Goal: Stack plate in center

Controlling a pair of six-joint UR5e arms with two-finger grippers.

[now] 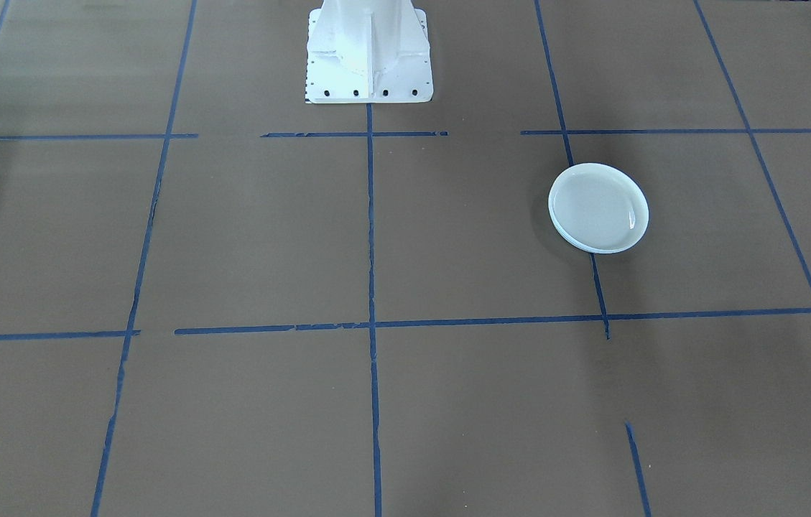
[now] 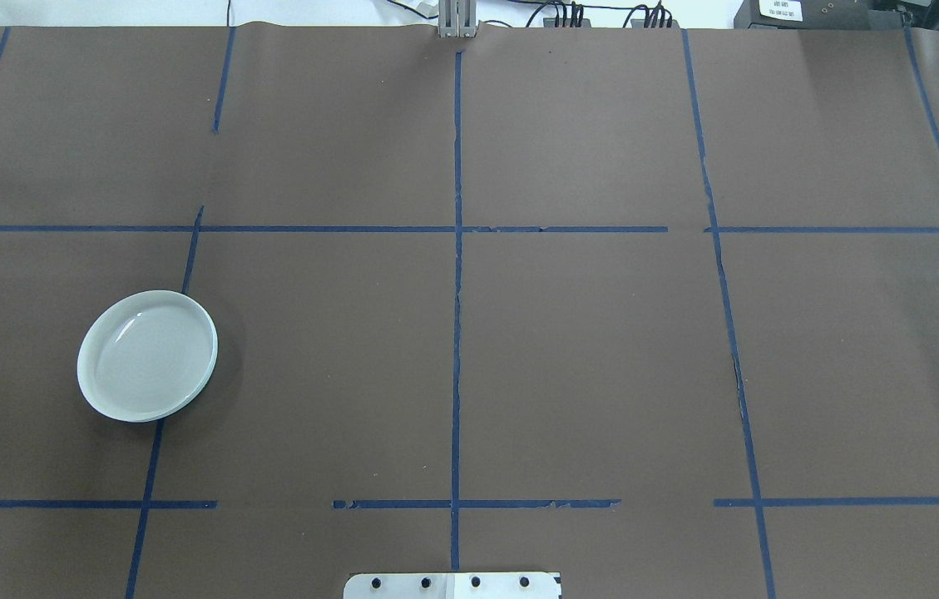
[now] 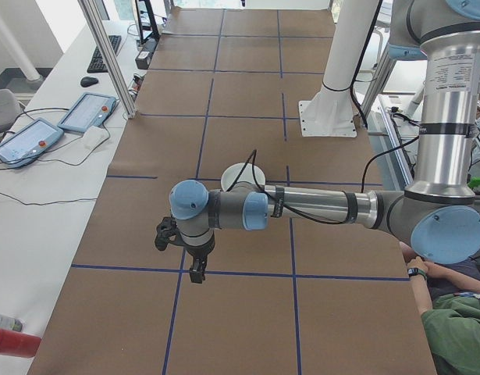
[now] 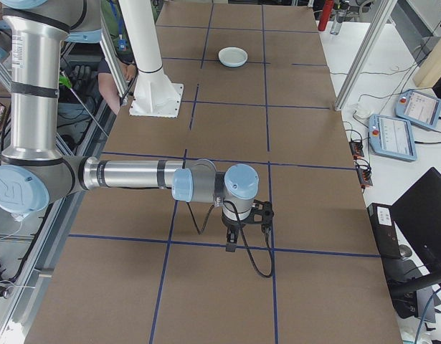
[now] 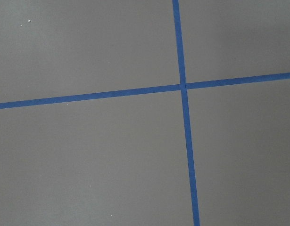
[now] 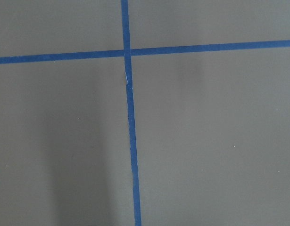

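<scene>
Brown tabletop gridded with blue tape; we see one plate on the robot's left, off center. Risk: a rim grasp may slide the plate. Left tool and right tool touch nothing; opening indeterminable.

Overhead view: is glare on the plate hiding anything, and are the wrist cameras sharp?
Overhead: the plate shows only a thin highlight near its upper left rim and a soft shadow to its right. Both wrist views: evenly lit, blue tape crisp, with a faint vertical shadow band in the right wrist view.
</scene>
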